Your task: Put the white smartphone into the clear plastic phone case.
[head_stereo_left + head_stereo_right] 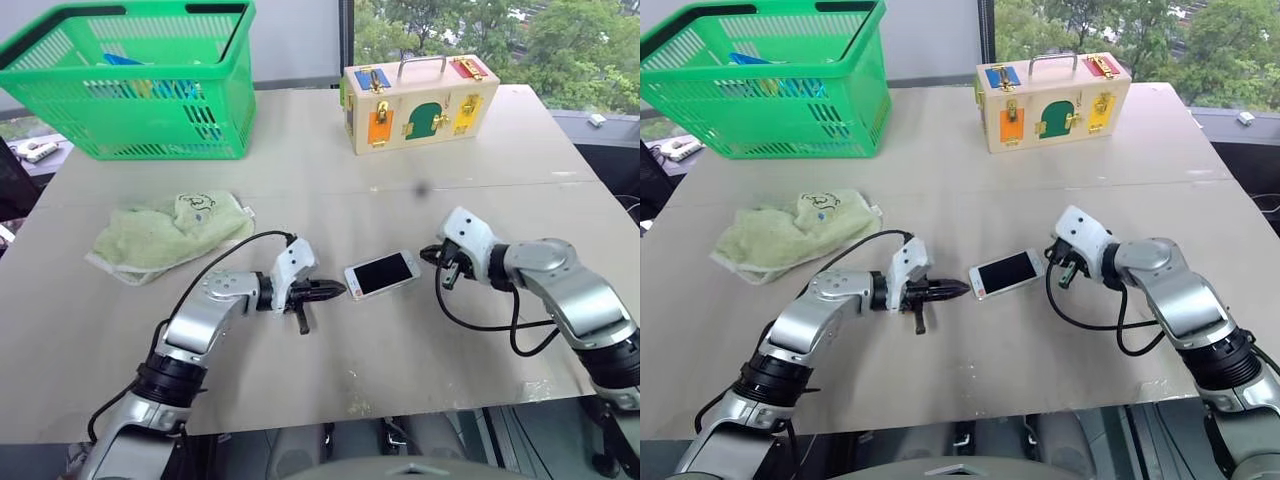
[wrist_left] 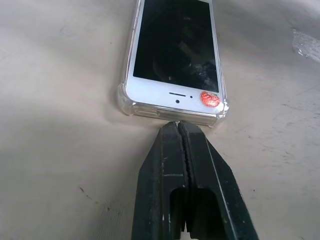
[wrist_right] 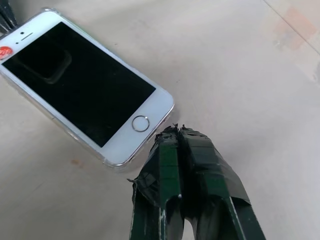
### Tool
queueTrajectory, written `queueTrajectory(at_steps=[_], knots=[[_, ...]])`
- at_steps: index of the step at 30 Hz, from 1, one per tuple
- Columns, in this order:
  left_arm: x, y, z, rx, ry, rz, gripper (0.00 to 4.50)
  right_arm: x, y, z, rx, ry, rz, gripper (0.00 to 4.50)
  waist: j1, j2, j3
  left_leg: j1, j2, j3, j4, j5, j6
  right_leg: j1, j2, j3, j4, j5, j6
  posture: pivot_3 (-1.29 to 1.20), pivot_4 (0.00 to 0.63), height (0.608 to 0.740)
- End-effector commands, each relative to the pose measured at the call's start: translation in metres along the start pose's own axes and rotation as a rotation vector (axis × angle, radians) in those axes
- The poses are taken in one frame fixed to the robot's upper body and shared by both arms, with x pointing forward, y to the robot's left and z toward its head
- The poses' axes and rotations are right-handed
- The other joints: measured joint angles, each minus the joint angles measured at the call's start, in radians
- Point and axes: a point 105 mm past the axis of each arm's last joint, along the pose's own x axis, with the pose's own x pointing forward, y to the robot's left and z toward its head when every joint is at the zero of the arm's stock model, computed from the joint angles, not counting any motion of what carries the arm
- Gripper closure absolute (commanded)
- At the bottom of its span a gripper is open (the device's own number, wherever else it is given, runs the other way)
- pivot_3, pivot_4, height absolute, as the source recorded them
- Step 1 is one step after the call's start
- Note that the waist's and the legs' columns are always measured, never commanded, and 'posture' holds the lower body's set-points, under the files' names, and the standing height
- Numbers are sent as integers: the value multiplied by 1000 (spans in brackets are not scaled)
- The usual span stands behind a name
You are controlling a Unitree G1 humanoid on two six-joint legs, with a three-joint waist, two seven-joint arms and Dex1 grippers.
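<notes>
A: Where's the phone (image 1: 381, 273)?

B: Centre of the frame, flat on the table (image 1: 480, 160), screen up. It's already seated in the clear case (image 2: 131, 106); the rim shows around its corners.

A: And the grippers?

B: The left gripper (image 1: 335, 290) sits just left of the phone, fingers pressed together, tip just beside the case's end with the orange sticker (image 2: 210, 99). The right gripper (image 1: 432, 256) is just right of the phone, near the home-button end, fingers together too, holding nothing.

A: Anything else?

B: A green basket (image 1: 150, 120) upper left, a wooden latch box (image 1: 420, 100) top centre, a pale green cloth (image 1: 165, 235) at left.
</notes>
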Motion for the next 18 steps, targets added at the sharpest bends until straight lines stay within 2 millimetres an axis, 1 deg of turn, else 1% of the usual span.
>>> queueTrajectory(at_steps=[1,6,8,11,18], knots=[[3,2,0,20,5,9,4500,1,0,8,-43,-15,2,4472,2,0,0,0,0,0,0,0,0,0,0,0,0,0,0,0,150,740],[3,3,-2,20,4,11,4500,7,12,12,-46,-28,59,4472,3,0,0,0,0,0,0,0,0,0,0,0,0,0,0,0,150,740],[3,3,-2,20,3,12,4500,10,18,9,-57,-13,88,4472,3,0,0,0,0,0,0,0,0,0,0,0,0,0,0,0,150,740],[4,3,-3,19,1,12,4500,14,22,8,-60,-7,109,4472,3,0,0,1,0,0,0,0,0,0,0,0,1,0,0,0,150,740],[4,3,-3,15,-2,18,4500,21,36,20,-41,-59,181,4472,1,0,-1,2,0,0,0,0,0,1,0,0,1,0,0,0,150,740]])
